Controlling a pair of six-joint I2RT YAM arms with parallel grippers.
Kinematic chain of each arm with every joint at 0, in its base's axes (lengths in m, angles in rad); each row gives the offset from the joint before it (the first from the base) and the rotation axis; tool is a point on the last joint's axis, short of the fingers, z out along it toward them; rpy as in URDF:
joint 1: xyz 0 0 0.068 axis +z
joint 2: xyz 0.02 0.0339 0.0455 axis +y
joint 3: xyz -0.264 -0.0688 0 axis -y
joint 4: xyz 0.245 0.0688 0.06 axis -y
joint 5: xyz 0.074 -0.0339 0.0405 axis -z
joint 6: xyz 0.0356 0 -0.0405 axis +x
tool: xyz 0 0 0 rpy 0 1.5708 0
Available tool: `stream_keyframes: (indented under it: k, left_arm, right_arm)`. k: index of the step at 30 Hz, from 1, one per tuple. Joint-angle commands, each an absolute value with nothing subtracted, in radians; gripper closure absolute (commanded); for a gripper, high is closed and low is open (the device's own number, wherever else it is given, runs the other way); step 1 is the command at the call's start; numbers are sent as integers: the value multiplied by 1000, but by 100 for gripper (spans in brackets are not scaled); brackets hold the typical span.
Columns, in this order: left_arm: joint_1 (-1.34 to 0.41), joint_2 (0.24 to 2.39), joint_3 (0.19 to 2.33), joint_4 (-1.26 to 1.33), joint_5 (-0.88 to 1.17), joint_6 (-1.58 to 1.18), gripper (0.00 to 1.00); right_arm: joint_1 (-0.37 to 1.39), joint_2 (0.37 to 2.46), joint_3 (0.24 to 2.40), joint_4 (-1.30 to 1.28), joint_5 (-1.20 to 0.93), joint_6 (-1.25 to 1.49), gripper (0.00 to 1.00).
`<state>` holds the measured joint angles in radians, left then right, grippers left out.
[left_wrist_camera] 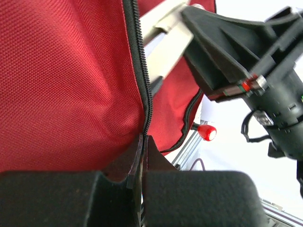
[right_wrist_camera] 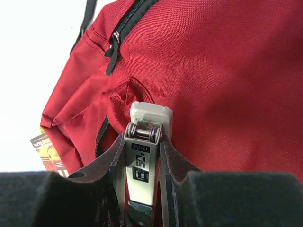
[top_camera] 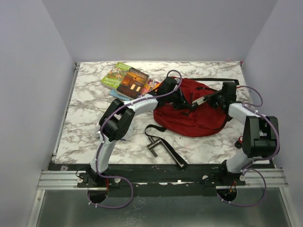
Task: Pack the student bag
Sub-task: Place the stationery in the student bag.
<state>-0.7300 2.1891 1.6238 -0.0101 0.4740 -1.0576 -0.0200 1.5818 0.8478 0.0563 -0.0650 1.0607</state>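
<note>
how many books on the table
4, piled left of the student bag: green book farthest, dark book on top, pinkish book nearest the bag, pale blue book underneath; others may be hidden.

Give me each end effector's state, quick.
Left end effector: closed, pinching the student bag at its zipper.
Right end effector: holding a pale stapler-like tool.

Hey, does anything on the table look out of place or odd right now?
Nothing spilled or broken. The student bag lies slumped, one black strap trailing toward a metal tool lying loose near the front edge. The books at the back left are fanned askew. The right gripper holds a grey stapler-like item against puckered fabric.
</note>
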Motion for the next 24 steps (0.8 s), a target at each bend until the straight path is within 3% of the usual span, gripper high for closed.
stream_keyframes:
  k: [1,10,11,13,16,18,22,24]
  left_arm:
    - [-738,2109,1627,78,493,-994,100]
    - [-750,2148,1689,33,472,-992,100]
    - [-750,2155,1690,31,474,-1004,100]
    - [-749,2169,1691,22,477,-1026,100]
    - [-745,2177,1686,21,485,-1038,100]
    - [-744,2176,1676,21,484,-1039,100]
    - [-742,2172,1660,21,489,-1043,100]
    - [-740,2170,1654,20,492,-1045,100]
  right_arm:
    - [-15,1678,968,-149,-186,1131,99]
    - [47,1784,1035,-58,-363,1064,99]
    - [61,1805,1050,-42,-405,1061,95]
    - [60,1847,1076,-25,-495,1023,77]
    - [32,1838,1060,-58,-478,928,49]
    - [6,1800,1017,-21,-498,887,37]
    - [-54,1726,1001,-72,-411,766,29]
    - [-69,1719,1007,-99,-386,740,31]
